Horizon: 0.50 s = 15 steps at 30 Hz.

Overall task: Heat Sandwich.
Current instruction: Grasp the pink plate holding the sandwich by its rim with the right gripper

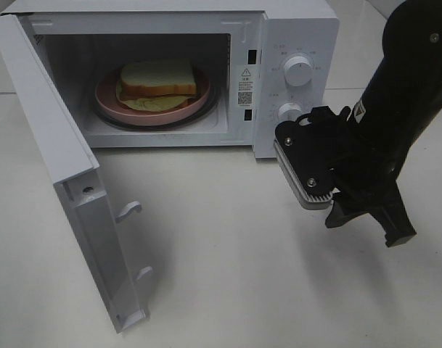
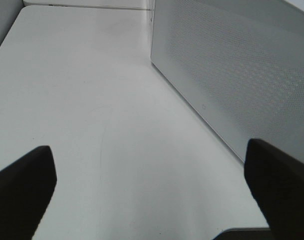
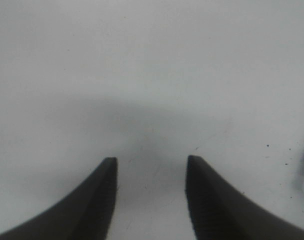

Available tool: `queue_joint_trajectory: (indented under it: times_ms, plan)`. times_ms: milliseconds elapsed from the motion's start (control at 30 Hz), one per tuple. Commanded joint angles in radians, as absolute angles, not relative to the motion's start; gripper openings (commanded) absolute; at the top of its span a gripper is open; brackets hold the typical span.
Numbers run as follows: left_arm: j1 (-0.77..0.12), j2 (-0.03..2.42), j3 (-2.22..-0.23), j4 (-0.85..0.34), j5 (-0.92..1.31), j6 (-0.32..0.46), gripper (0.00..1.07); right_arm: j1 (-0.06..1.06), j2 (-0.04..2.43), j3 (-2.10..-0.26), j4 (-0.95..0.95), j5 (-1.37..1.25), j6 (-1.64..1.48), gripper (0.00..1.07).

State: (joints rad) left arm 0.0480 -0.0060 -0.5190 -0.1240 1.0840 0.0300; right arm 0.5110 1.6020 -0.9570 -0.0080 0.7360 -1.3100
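Sandwich (image 1: 158,78) lay on the round pink plate (image 1: 108,101) inside the cavity of the microwave (image 1: 293,29), white bread uppermost and a pale filling showing along its near edge. The plate sat squarely within the chamber, clear of the walls. The door (image 1: 54,145) stood swung wide to the left of the exterior view, its two latch hooks pointing out over the table (image 1: 242,290).

In front of the control panel, near the lower knob (image 1: 288,112) but not touching it, hung the right gripper (image 3: 152,160). Its jaws were parted with only bare table between them, so it carried nothing. The left gripper (image 2: 149,147) was out of the high camera's sight. Its own wrist view showed the jaws spread wide and empty, low over the table, near a white dotted panel (image 2: 231,75) (probably the door's outer face, though that view alone could not settle it).

Loading looked finished, so the step in hand appeared to be shutting the door, with the timer to follow. That move called for a push on the door's outer face, near the free edge, carried round its arc until both hooks seated in the slots beside the panel. If the panel was indeed the door, the left arm seemed better placed for this. The right would first need to stay clear of the door's closing path.
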Motion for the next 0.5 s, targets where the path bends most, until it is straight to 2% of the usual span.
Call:
queue_joint_trajectory:
  times_ms: [33, 133, 200, 500]
  plan:
    - [0.047, -0.020, -0.515, -0.127, 1.070, 0.029, 0.98, 0.514, 1.593, -0.963, -0.012, 0.726, -1.238, 0.81]
    - [0.047, -0.020, -0.515, -0.127, 1.070, 0.029, 0.98, 0.514, 1.593, -0.963, 0.000, 0.725, -1.152, 0.96]
    - [0.047, -0.020, -0.515, -0.127, 1.070, 0.029, 0.98, 0.514, 1.593, -0.963, 0.000, 0.719, -1.128, 0.99]
    - [0.047, -0.020, -0.515, -0.127, 1.070, 0.029, 0.98, 0.520, 1.593, -0.976, -0.036, 0.700, -1.139, 0.96]
